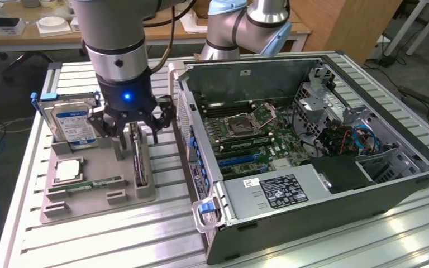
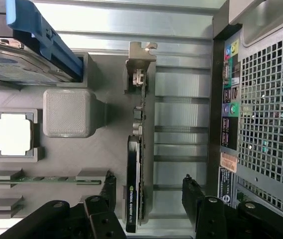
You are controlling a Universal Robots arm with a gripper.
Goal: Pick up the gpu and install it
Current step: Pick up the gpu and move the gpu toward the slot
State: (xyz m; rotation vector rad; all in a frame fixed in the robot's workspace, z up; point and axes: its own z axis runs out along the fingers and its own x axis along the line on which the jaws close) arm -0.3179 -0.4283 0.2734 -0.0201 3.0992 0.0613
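Observation:
The gpu (image 1: pixel 138 162) is a thin dark card with a silvery bracket, standing on edge in a slot of the grey holder tray (image 1: pixel 103 167). My gripper (image 1: pixel 134 139) hangs right above its body, open. In the wrist view the gpu (image 2: pixel 135 184) runs lengthwise between the two black fingers (image 2: pixel 110 181), which stand apart from it on either side; my gripper (image 2: pixel 148 181) holds nothing. The open computer case (image 1: pixel 311 139) lies on the exterior view's right with its motherboard (image 1: pixel 244 134) exposed.
The same tray holds a silver hard drive (image 1: pixel 73 123) with a blue-white label, a square processor chip (image 1: pixel 67 169) and a green memory stick (image 1: pixel 87 184). The case's rear panel (image 2: pixel 231 124) stands close beside the tray. A second arm (image 1: pixel 244 28) rises behind the case.

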